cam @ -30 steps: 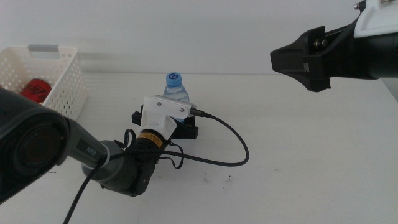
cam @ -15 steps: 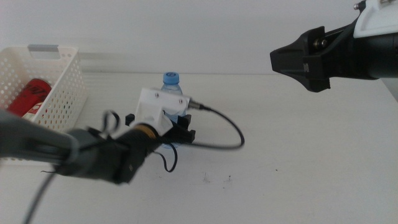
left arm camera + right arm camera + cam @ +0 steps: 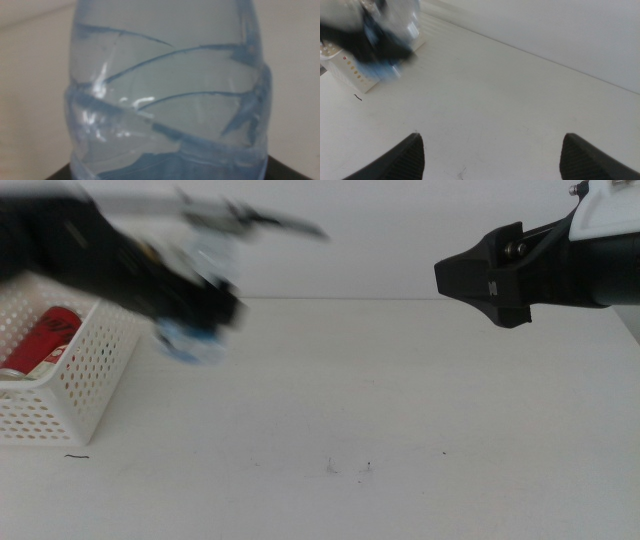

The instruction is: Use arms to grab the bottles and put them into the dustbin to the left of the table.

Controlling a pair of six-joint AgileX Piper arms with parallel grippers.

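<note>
My left gripper [image 3: 200, 315], a fast-moving blur, is in the air just right of the dustbin [image 3: 70, 395] and shut on the clear water bottle [image 3: 192, 345]. In the left wrist view the bottle [image 3: 165, 90] fills the picture between the jaws. A red soda can [image 3: 45, 340] lies inside the dustbin. My right gripper [image 3: 485, 280] hangs high over the table's [image 3: 420, 400] far right, open and holding nothing. The right wrist view shows its jaws wide apart above bare tabletop, with the blurred bottle [image 3: 387, 47] and the dustbin [image 3: 357, 75] far off. The tea bottle is out of view.
The dustbin stands at the table's left edge with its top open. A few small dark specks [image 3: 345, 468] mark the tabletop near the front. A pale wall runs behind the table.
The left arm has lifted the water bottle off the middle of the table and swung it up and left toward the dustbin. The right arm has stayed still.
</note>
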